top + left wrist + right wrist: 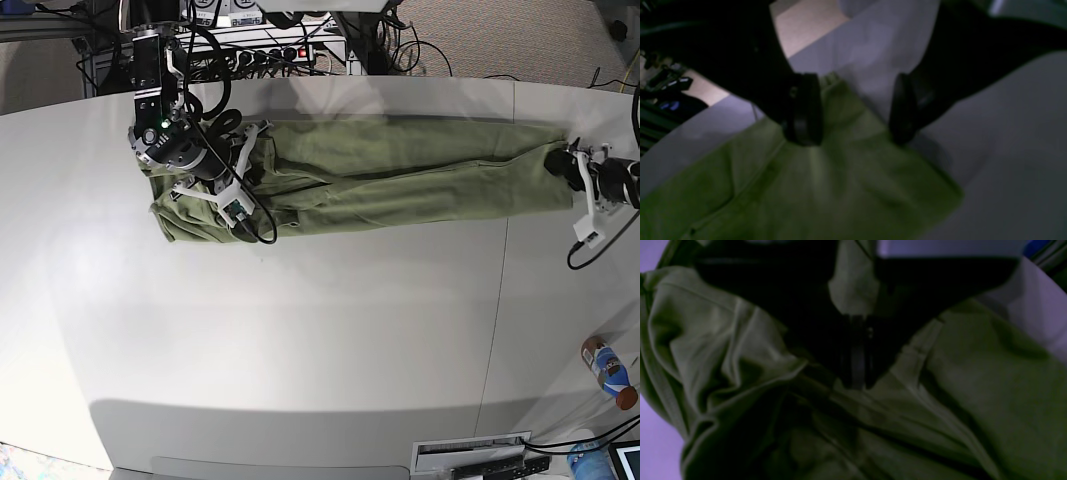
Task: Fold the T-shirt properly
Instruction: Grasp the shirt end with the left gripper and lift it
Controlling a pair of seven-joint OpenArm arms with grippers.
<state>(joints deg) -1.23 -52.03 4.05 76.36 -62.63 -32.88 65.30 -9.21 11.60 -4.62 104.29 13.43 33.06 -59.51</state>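
Right pincer (238, 160) clenched on the T-shirt (400, 170) along the desk's (300, 330) far edge; left pincer (855, 110) released over its hem to grip.

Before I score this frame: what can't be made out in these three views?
- Right wrist view: right claw is a dark shape against the T-shirt; whether cloth is pinched is lost in shadow.
- Base view: the right arm covers that end of the T-shirt; the neck tag cannot be seen.
- Left wrist view: blurred; the open left claw may or may not touch the cloth.
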